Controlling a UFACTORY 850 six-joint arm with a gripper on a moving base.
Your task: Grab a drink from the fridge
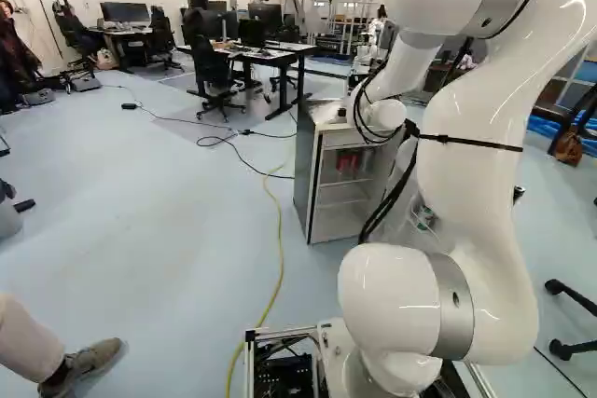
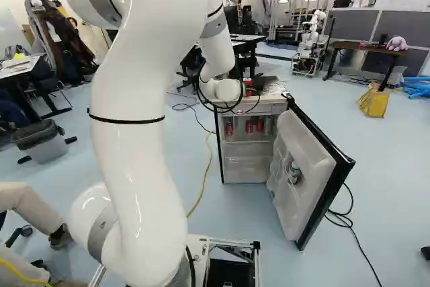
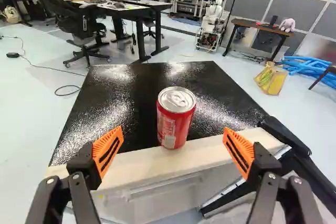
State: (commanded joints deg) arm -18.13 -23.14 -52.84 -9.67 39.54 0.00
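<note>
Orange pads (image 3: 107, 148) stand wide apart on the released tool (image 2: 256, 85); ahead, the red can (image 3: 176, 120) stands clear of both.

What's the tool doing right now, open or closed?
Tool: open, holding nothing; a red can stands upright ahead of it on the fridge.

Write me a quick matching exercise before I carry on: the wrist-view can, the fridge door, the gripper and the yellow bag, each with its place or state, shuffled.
Column one
1. Wrist-view can
2. Fridge door
3. Gripper
4. Yellow bag

Column two
A. Spread wide, holding nothing
B. Resting on the floor
C. Standing on the fridge's top
D. Swung open

Pairs: 1-C, 2-D, 3-A, 4-B
</note>
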